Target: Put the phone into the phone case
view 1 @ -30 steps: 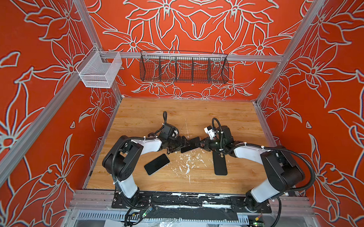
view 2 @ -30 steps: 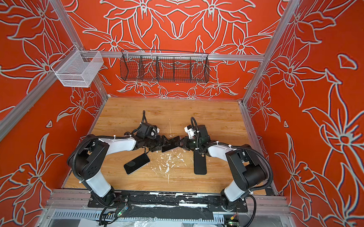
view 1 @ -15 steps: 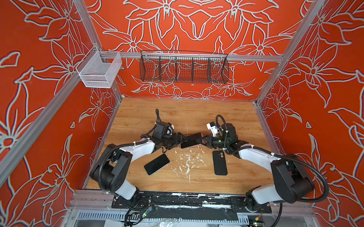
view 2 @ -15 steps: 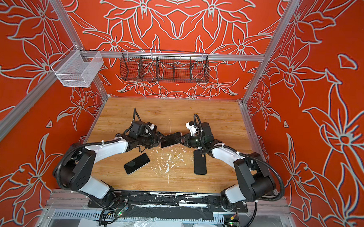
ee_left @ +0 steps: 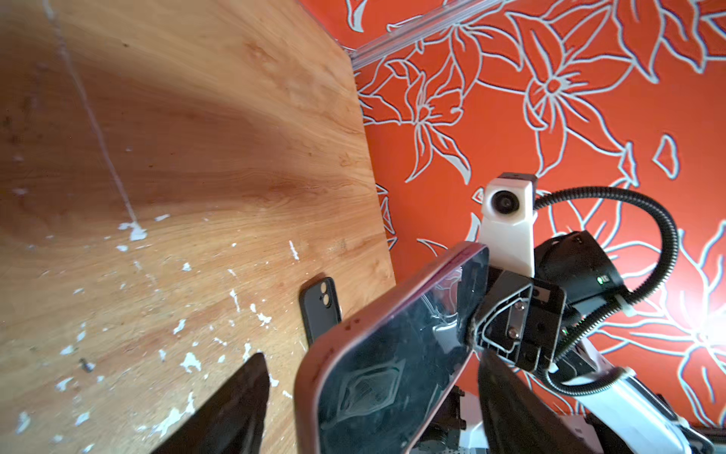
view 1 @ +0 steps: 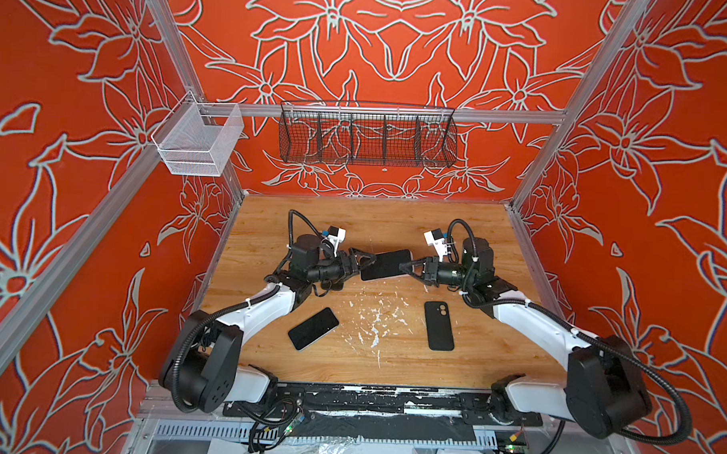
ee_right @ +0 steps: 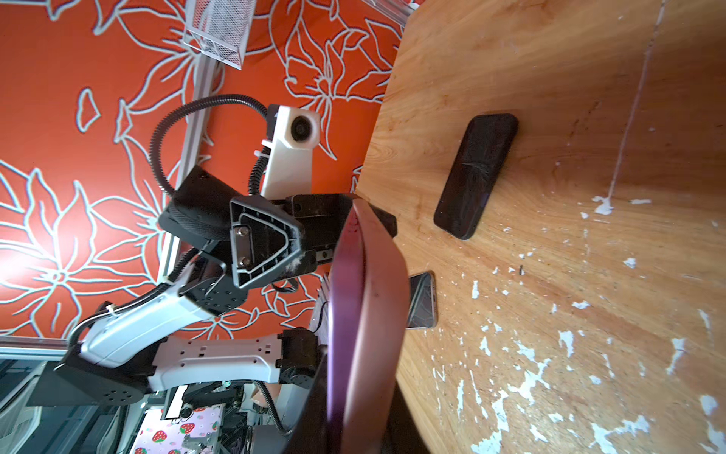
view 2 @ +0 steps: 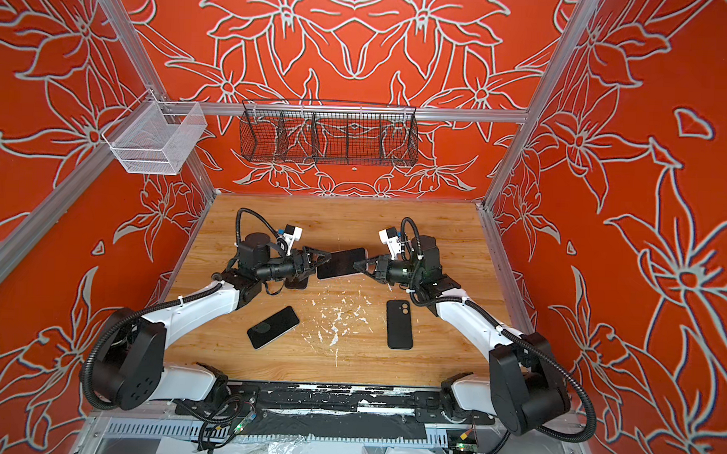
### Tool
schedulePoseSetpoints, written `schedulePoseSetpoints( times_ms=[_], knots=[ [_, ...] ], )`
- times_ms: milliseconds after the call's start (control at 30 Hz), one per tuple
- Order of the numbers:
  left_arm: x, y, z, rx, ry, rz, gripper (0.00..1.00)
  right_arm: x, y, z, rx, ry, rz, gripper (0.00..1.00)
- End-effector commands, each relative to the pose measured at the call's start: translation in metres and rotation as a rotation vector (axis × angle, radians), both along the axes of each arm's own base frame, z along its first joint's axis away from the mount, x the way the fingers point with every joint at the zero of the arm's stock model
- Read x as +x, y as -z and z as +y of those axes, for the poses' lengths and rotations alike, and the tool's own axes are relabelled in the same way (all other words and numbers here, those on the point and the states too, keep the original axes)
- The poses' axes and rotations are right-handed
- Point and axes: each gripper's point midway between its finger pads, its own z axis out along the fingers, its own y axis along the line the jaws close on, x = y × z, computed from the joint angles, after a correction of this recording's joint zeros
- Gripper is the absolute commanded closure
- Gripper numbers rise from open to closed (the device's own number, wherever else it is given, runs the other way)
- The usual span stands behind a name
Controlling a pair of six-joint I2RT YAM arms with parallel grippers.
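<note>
Clamped in the right end effector [view 1: 404, 266], the pink-edged phone [view 1: 387, 264] is hanging farther behind the black phone case [view 1: 438, 325] than a second ago, while the left end effector [view 1: 369, 265], jaws apart, is straddling its free end, suggesting a regrasp before insertion.

The whole table [view 1: 374, 220] is seen from high above its near edge in both top views; the wrist views are taken close, faced toward each other.
</note>
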Motion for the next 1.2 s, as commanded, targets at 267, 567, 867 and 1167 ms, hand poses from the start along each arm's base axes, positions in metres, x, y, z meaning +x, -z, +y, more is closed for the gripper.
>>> schedulePoseSetpoints(
  times_ms=[267, 567, 867, 1167],
  knots=[
    [-0.013, -0.063, -0.012, -0.277, 0.123, -0.124, 0.48, 0.009, -0.034, 0.007, 0.166, -0.013, -0.041, 1.00],
    [-0.019, -0.067, -0.013, -0.265, 0.124, -0.133, 0.72, 0.015, -0.029, 0.007, 0.140, 0.005, -0.026, 0.92],
    [-0.021, -0.071, -0.013, -0.282, 0.128, -0.140, 0.85, 0.023, -0.064, -0.005, 0.208, 0.035, -0.098, 0.64],
    [-0.023, -0.065, -0.014, -0.279, 0.136, -0.122, 0.89, 0.034, -0.082, -0.010, 0.231, 0.039, -0.120, 0.64]
  ],
)
